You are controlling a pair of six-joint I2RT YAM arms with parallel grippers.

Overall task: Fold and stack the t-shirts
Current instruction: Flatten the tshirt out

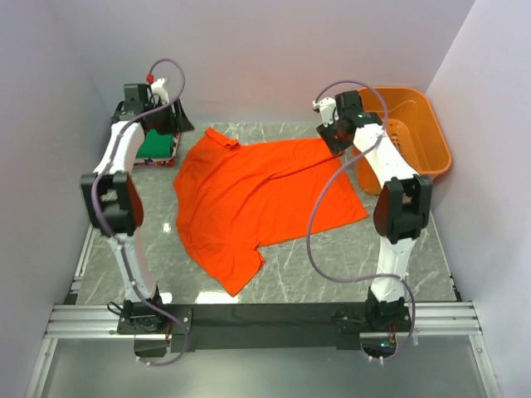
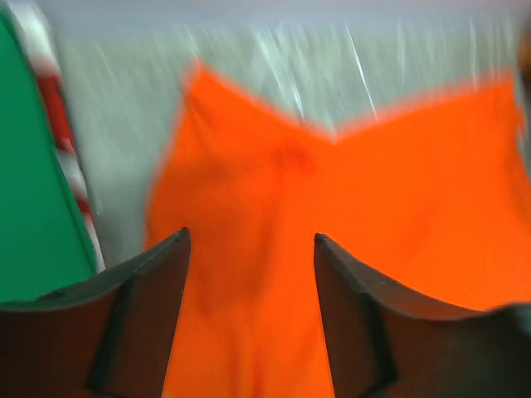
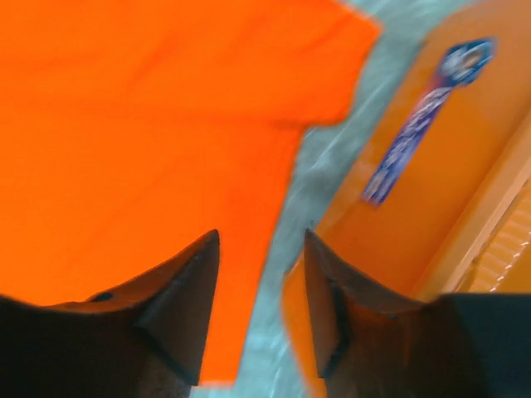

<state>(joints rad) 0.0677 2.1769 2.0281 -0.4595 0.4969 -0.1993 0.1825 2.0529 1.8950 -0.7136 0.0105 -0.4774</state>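
1. Left gripper has its fingers spread with nothing between them; orange cloth shows through the gap, and the blur hides whether the tips touch it. Right gripper is likewise parted and grasps nothing.
2. Nearest me, a metal rail carries the two arm bases, one at each end.
3. Beyond the rail, a strip of bare marble table runs along the near side and widens at the near right corner. That is the roomiest open patch.
4. One orange-red t-shirt lies spread flat in the middle, collar to the far left, one sleeve pointing toward the near edge. Narrow bare margins run down its left and right sides.
5. The left arm rises along the left wall and reaches to the far left corner. The right arm mirrors it on the right, elbow high, wrist bent in over the shirt's far right corner.
6. Far left, one green folded shirt sits under the left wrist, with red-and-white striped cloth along its edge. I cannot count those layers.
7. Far right, one orange basket stands against the wall. A thin strip of table separates its stickered side from the shirt's edge.
8. Walls close in the left, far and right sides.
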